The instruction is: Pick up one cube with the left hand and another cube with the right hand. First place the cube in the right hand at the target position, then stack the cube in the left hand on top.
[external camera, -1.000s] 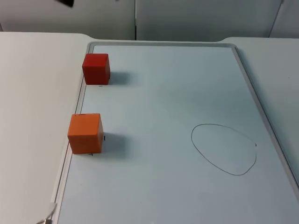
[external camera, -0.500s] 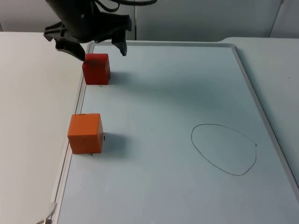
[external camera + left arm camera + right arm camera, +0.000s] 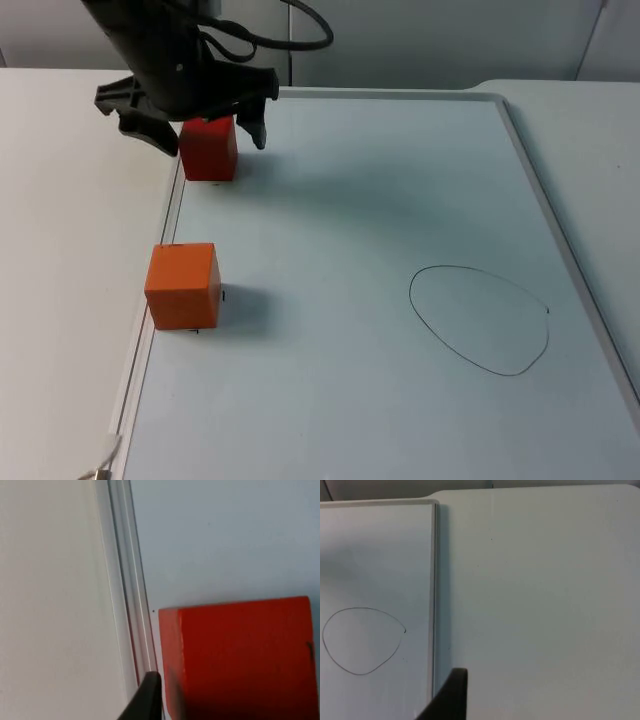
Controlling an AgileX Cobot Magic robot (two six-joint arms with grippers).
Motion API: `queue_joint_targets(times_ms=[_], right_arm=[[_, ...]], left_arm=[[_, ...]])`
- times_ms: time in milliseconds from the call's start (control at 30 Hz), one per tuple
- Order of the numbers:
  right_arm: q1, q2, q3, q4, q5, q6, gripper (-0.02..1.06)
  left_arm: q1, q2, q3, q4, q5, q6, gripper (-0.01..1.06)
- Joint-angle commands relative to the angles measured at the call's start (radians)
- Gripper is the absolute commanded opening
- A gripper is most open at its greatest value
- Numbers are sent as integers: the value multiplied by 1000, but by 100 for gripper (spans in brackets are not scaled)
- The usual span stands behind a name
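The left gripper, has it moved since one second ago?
Yes. The left gripper came in from the far side and now straddles the red cube.

Even, bright light; soft shadows right of both cubes; no glare.

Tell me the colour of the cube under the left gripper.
Red cube, seen best in the left wrist view; the left gripper straddles it.

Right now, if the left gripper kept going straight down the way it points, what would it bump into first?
Probably the red wooden cube: the left gripper hangs open straddling it, so the fingers likely pass either side onto the white board.
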Motion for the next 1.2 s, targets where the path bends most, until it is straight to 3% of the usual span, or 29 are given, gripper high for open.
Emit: queue_joint_targets(times_ms=[0, 367, 867, 1167], right_arm=[[-5, -5, 1, -1, -9, -3, 104], [-5, -5, 1, -1, -9, -3, 104], [-5, -5, 1, -3, -9, -3, 104], [-5, -5, 1, -3, -9, -3, 104]], left_arm=[[-6, -7, -2, 10, -9, -8, 88], [-6, -7, -2, 10, -74, -5, 88], [-6, 19, -2, 37, -76, -5, 86], [-6, 30, -2, 37, -82, -5, 40]])
